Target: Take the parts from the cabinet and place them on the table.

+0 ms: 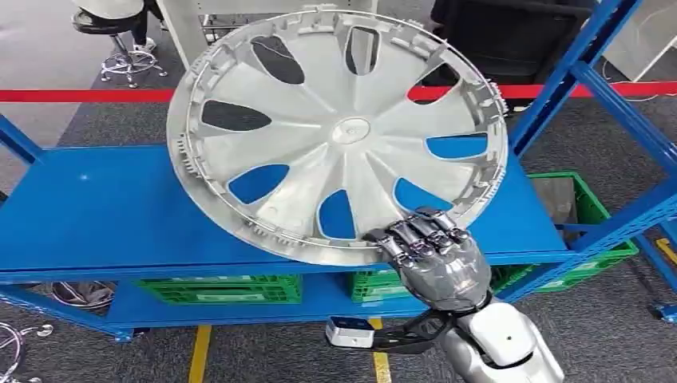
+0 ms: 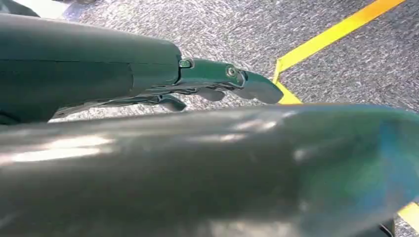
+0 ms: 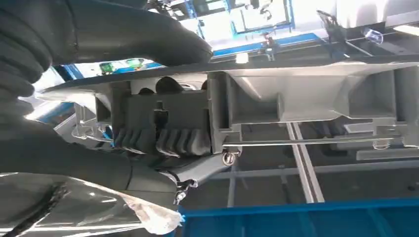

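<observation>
- Gripping the near rim of the wheel cover (image 1: 339, 132), your right hand (image 1: 435, 259) has its fingers (image 1: 419, 235) curled over the edge; in the right wrist view the thumb (image 3: 148, 29) lies on one face of the rim (image 3: 306, 64) and the fingers (image 3: 163, 140) on the other, so the hand is clamped on the part.
- You have the cover tilted above the blue shelf (image 1: 104, 207), its near edge close to the shelf's front lip, its far edge raised toward the red tape barrier (image 1: 80, 96).
- You find open shelf surface to the left of the cover; to the right the blue upright posts (image 1: 575, 76) stand close to its rim.
- Green crates (image 1: 219, 289) sit below the shelf.
- Your left hand (image 2: 217, 86) hangs over grey carpet beside a yellow floor line (image 2: 336, 34), fingers loosely apart and holding nothing.
</observation>
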### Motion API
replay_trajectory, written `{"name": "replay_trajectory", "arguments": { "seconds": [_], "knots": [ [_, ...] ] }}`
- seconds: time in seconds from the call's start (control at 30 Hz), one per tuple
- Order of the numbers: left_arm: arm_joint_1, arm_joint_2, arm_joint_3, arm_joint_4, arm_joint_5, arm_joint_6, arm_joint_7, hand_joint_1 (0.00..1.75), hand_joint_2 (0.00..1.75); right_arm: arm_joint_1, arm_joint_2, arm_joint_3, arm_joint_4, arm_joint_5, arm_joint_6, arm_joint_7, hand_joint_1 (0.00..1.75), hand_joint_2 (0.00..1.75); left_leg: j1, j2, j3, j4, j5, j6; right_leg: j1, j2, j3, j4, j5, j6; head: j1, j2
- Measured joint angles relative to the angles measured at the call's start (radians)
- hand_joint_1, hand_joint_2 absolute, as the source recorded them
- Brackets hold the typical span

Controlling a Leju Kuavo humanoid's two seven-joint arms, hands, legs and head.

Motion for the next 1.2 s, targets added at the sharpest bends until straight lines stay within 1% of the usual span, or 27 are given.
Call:
{"name": "replay_trajectory", "arguments": {
  "seconds": [0.03, 0.07, 0.13, 0.17, 0.2, 0.23, 0.3, 0.33, 0.37, 0.47, 0.5, 0.53, 0.57, 0.63, 0.67, 0.7, 0.73, 0.77, 0.83, 0.87, 0.97, 1.0, 1.03, 1.07, 1.13, 1.17, 1.2],
  "knots": [
    [-0.001, -0.001, 0.0, 0.0, 0.0, 0.0, 0.0, 0.0, 0.0, 0.0, 0.0, 0.0, 0.0, 0.0, 0.0, 0.01, 1.75, 1.75, 0.003, 0.002, 0.007, -0.007, 0.009, 0.006, 0.0, 0.003, -0.016, 0.015, -0.025, -0.003, 0.0, 0.0],
    [-0.001, -0.001, 0.0, 0.0, -0.001, 0.0, 0.0, 0.0, 0.0, -0.003, 0.0, 0.001, 0.0, 0.0, 0.0, 0.016, 1.75, 1.75, 0.004, 0.002, 0.004, -0.009, 0.013, 0.012, 0.003, 0.007, -0.039, 0.072, -0.067, -0.007, 0.002, 0.0],
    [-0.001, -0.002, 0.001, 0.0, 0.0, 0.0, 0.001, 0.0, 0.0, -0.004, 0.0, 0.002, 0.0, 0.0, 0.0, 0.031, 1.75, 1.75, 0.0, 0.001, -0.005, -0.007, 0.015, 0.014, 0.004, 0.011, -0.113, 0.248, -0.145, -0.007, 0.004, 0.0],
    [0.0, -0.002, 0.001, 0.0, 0.0, 0.0, 0.001, 0.0, 0.0, -0.004, 0.0, 0.003, 0.0, 0.0, 0.0, 0.036, 1.75, 1.75, -0.002, 0.001, -0.009, -0.004, 0.016, 0.015, 0.005, 0.011, -0.143, 0.314, -0.165, -0.008, 0.005, 0.0],
    [0.0, -0.002, 0.001, 0.0, 0.0, 0.0, 0.001, 0.0, 0.0, -0.003, 0.0, 0.004, 0.0, 0.0, 0.0, 0.043, 1.75, 1.75, -0.004, 0.001, -0.012, 0.001, 0.016, 0.014, 0.005, 0.011, -0.155, 0.338, -0.16, -0.009, 0.004, 0.0],
    [0.0, -0.002, 0.002, 0.0, 0.0, 0.0, 0.001, 0.0, 0.0, -0.003, 0.0, 0.005, 0.002, 0.0, 0.0, 0.053, 1.75, 1.75, -0.004, -0.001, -0.016, 0.006, 0.016, 0.014, 0.006, 0.011, -0.14, 0.309, -0.125, -0.012, 0.005, 0.0],
    [0.0, -0.002, 0.004, 0.0, 0.002, 0.0, 0.001, 0.0, 0.0, -0.005, -0.001, 0.008, 0.002, 0.0, 0.0, 0.068, 1.75, 1.75, -0.005, -0.005, -0.019, 0.015, 0.015, 0.012, 0.007, 0.011, -0.06, 0.141, -0.028, -0.021, 0.005, 0.0],
    [0.0, -0.003, 0.005, 0.0, 0.003, 0.0, 0.001, 0.0, 0.0, -0.008, -0.001, 0.01, 0.002, 0.0, 0.0, 0.074, 1.75, 1.75, -0.005, -0.006, -0.022, 0.021, 0.013, 0.008, 0.009, 0.012, -0.02, 0.052, -0.008, -0.026, 0.005, 0.0],
    [0.0, -0.004, 0.006, 0.0, 0.004, 0.0, 0.001, 0.0, 0.0, -0.011, -0.001, 0.012, 0.002, 0.0, 0.0, 0.078, 1.75, 1.75, -0.007, -0.007, -0.032, 0.023, 0.016, 0.001, 0.014, 0.015, 0.004, 0.039, -0.022, -0.027, 0.003, 0.0],
    [-0.001, -0.004, 0.011, 0.0, 0.005, 0.0, 0.001, 0.0, 0.0, -0.011, -0.001, 0.014, 0.0, 0.0, 0.0, 0.088, 1.75, 1.75, -0.004, -0.008, -0.044, 0.028, 0.029, -0.02, 0.018, 0.015, -0.011, 0.03, -0.015, -0.03, 0.005, 0.0],
    [0.0, -0.004, 0.015, 0.0, 0.005, 0.0, 0.001, 0.0, 0.0, -0.011, -0.001, 0.016, 0.0, 0.0, 0.0, 0.09, 1.75, 1.75, -0.008, -0.009, -0.047, 0.03, 0.032, -0.025, 0.012, 0.015, -0.017, 0.023, -0.007, -0.038, 0.003, 0.0],
    [-0.001, -0.002, 0.017, 0.0, 0.005, 0.0, 0.001, 0.0, 0.0, -0.013, -0.001, 0.018, 0.0, 0.0, 0.0, 0.092, 1.75, 1.75, -0.005, -0.009, -0.053, 0.038, 0.015, -0.033, 0.006, 0.01, -0.019, 0.021, -0.001, -0.042, 0.006, 0.0],
    [-0.001, -0.002, 0.02, 0.0, 0.005, 0.0, 0.001, 0.0, 0.0, -0.014, -0.002, 0.019, 0.0, 0.0, 0.0, 0.097, 1.75, 1.75, -0.003, -0.007, -0.063, 0.069, -0.025, -0.043, 0.006, 0.009, -0.026, 0.021, 0.004, -0.049, 0.0, 0.0],
    [-0.001, -0.002, 0.023, 0.0, 0.005, 0.001, 0.001, 0.0, 0.0, -0.017, -0.002, 0.021, 0.0, 0.0, 0.0, 0.104, 1.75, 1.75, 0.009, -0.007, -0.113, 0.223, -0.126, -0.057, 0.007, 0.003, -0.04, 0.022, 0.015, -0.055, -0.003, 0.0],
    [-0.001, -0.002, 0.023, 0.0, 0.005, 0.001, 0.001, 0.0, 0.0, -0.017, -0.002, 0.022, 0.0, 0.0, 0.0, 0.106, 1.75, 1.75, 0.013, -0.007, -0.135, 0.296, -0.159, -0.063, 0.007, 0.001, -0.049, 0.024, 0.021, -0.054, -0.003, 0.0],
    [-0.002, -0.002, 0.023, 0.0, 0.005, 0.001, 0.001, 0.0, 0.0, -0.017, -0.002, 0.024, 0.0, 0.0, 0.0, 0.108, 1.75, 1.75, 0.018, -0.007, -0.143, 0.337, -0.169, -0.067, 0.007, -0.002, -0.058, 0.026, 0.027, -0.053, -0.003, 0.0],
    [-0.002, -0.002, 0.024, 0.0, 0.005, 0.001, 0.001, 0.0, 0.0, -0.017, -0.002, 0.025, 0.0, 0.0, 0.0, 0.11, 1.75, 1.75, 0.023, -0.007, -0.13, 0.331, -0.153, -0.071, 0.006, -0.003, -0.067, 0.028, 0.031, -0.052, -0.003, 0.0],
    [-0.002, -0.001, 0.024, 0.0, 0.005, 0.002, 0.001, 0.0, 0.0, -0.018, -0.002, 0.026, 0.0, 0.0, 0.0, 0.112, 1.75, 1.75, 0.028, -0.006, -0.097, 0.282, -0.118, -0.074, 0.004, -0.004, -0.076, 0.033, 0.036, -0.05, -0.003, 0.0],
    [-0.003, 0.0, 0.024, 0.0, 0.005, 0.003, 0.001, 0.0, 0.0, -0.02, -0.002, 0.027, 0.0, 0.0, 0.0, 0.116, 1.75, 1.75, 0.036, -0.006, 0.02, 0.092, -0.042, -0.079, 0.0, -0.004, -0.086, 0.04, 0.043, -0.041, -0.003, 0.0],
    [-0.004, -0.002, 0.024, 0.0, 0.004, 0.003, 0.001, 0.0, 0.0, -0.022, -0.002, 0.029, 0.0, 0.0, 0.0, 0.118, 1.75, 1.75, 0.034, -0.006, 0.054, 0.031, -0.058, -0.082, 0.004, -0.003, -0.091, 0.041, 0.047, -0.035, -0.005, 0.0],
    [-0.003, -0.002, 0.025, 0.0, 0.002, 0.004, 0.0, 0.0, 0.0, -0.027, -0.002, 0.03, -0.003, 0.0, 0.0, 0.114, 1.75, 1.75, 0.022, -0.009, 0.041, 0.018, -0.048, -0.059, 0.002, -0.004, -0.103, 0.038, 0.073, -0.014, -0.004, 0.0],
    [-0.001, -0.002, 0.025, 0.0, 0.0, 0.006, 0.0, 0.0, 0.0, -0.026, -0.002, 0.03, -0.003, 0.0, 0.0, 0.107, 1.75, 1.75, 0.019, -0.009, 0.034, 0.017, -0.039, -0.047, 0.0, -0.005, -0.105, 0.033, 0.082, -0.004, -0.003, 0.0],
    [0.0, -0.002, 0.026, 0.0, 0.0, 0.006, 0.0, 0.0, 0.0, -0.026, -0.002, 0.03, -0.003, 0.0, 0.0, 0.102, 1.75, 1.75, 0.026, -0.004, 0.027, 0.009, -0.025, -0.03, -0.005, -0.003, -0.114, 0.038, 0.071, 0.0, -0.004, 0.0],
    [0.0, -0.002, 0.027, 0.0, -0.002, 0.01, 0.0, 0.0, 0.0, -0.024, -0.002, 0.03, -0.003, 0.0, 0.0, 0.097, 1.75, 1.75, 0.023, -0.002, 0.015, 0.009, -0.016, -0.02, -0.004, 0.001, -0.131, 0.062, 0.027, 0.0, -0.001, 0.0],
    [0.0, -0.002, 0.029, 0.0, -0.006, 0.017, 0.0, 0.0, 0.0, -0.022, -0.002, 0.029, -0.006, 0.0, 0.0, 0.082, 1.75, 1.75, 0.018, -0.001, -0.008, 0.009, 0.002, -0.008, 0.0, 0.007, -0.171, 0.194, -0.086, -0.001, 0.004, 0.0],
    [0.0, -0.003, 0.029, 0.0, -0.009, 0.019, 0.0, 0.0, 0.0, -0.022, -0.002, 0.029, -0.006, 0.0, 0.0, 0.081, 1.75, 1.75, 0.014, -0.001, -0.023, 0.01, 0.013, -0.005, 0.002, 0.009, -0.192, 0.276, -0.128, 0.0, 0.004, 0.0],
    [0.0, -0.003, 0.03, 0.0, -0.009, 0.02, 0.0, 0.0, 0.0, -0.022, -0.002, 0.029, -0.006, 0.0, 0.0, 0.079, 1.75, 1.75, 0.009, -0.001, -0.037, 0.011, 0.024, -0.003, 0.004, 0.01, -0.201, 0.333, -0.142, -0.002, 0.004, 0.0]
  ]
}}
